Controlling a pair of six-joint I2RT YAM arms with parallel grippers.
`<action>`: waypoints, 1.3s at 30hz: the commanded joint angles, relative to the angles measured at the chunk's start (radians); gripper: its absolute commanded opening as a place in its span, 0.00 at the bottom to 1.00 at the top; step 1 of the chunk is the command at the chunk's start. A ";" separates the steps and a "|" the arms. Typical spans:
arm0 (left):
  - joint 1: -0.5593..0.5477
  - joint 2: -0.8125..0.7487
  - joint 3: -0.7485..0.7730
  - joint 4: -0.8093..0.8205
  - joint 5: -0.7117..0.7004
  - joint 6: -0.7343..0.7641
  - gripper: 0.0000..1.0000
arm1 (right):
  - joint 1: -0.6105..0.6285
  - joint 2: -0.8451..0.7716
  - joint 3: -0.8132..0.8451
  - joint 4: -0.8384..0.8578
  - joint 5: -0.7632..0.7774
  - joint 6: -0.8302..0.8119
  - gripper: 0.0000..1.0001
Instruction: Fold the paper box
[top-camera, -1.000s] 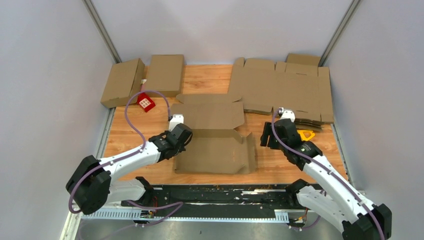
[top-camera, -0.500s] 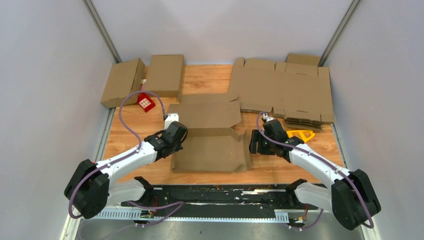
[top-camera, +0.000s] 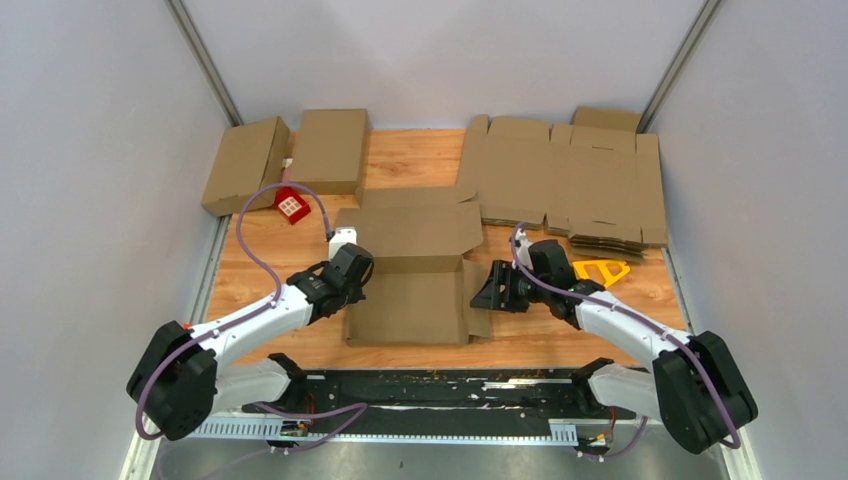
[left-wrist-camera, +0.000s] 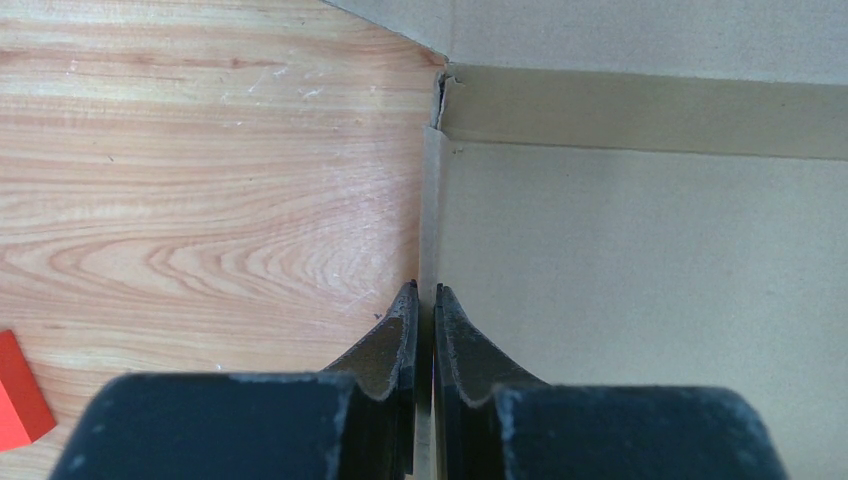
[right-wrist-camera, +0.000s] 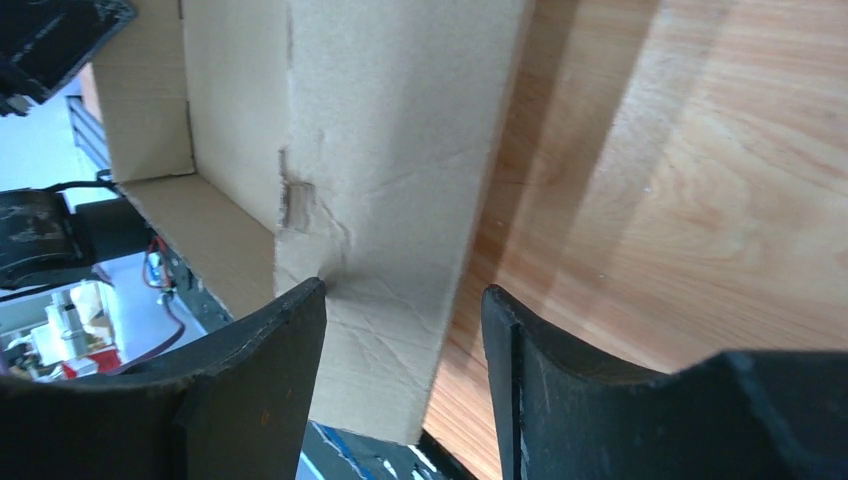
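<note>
Half-formed paper box (top-camera: 410, 295) near the middle of the surface (top-camera: 260, 270), close to its near edge, with the back flap lying flat toward the far edge. Bare cardboard floor showing inside.

Left wall upright, pinched between the pressed-together fingers of the left pincer (left-wrist-camera: 425, 292), which grips it from the box's near-left side. Thin cardboard edge running straight out from between the fingertips in the left wrist view.

Right wall raised as well, creased and a little crumpled partway along, sitting between the spread fingers of the right pincer (right-wrist-camera: 400, 300). 1 finger (right-wrist-camera: 270, 370) on the box's inner side, at or just beside the wall. Other finger on the outer side, apart from the wall, with bare wood between them.

2 closed cardboard boxes (top-camera: 245, 165) side by side at the far-left corner of the surface, contents hidden. Small red item (top-camera: 291, 206) just beside them, toward the near edge.

Stack of flat cardboard blanks (top-camera: 570, 180) spread across the far-right corner. Yellow object (top-camera: 603, 270) at the stack's near side, close to the right arm.
</note>
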 joint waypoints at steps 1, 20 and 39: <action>0.009 -0.018 -0.006 0.028 -0.002 -0.006 0.03 | -0.004 0.016 0.003 0.117 -0.089 0.054 0.57; 0.008 -0.010 -0.005 0.036 0.021 -0.020 0.00 | 0.123 0.095 0.147 -0.030 0.079 0.014 0.58; 0.009 -0.089 -0.057 0.048 0.009 -0.118 0.00 | 0.319 0.257 0.339 -0.286 0.452 -0.076 0.60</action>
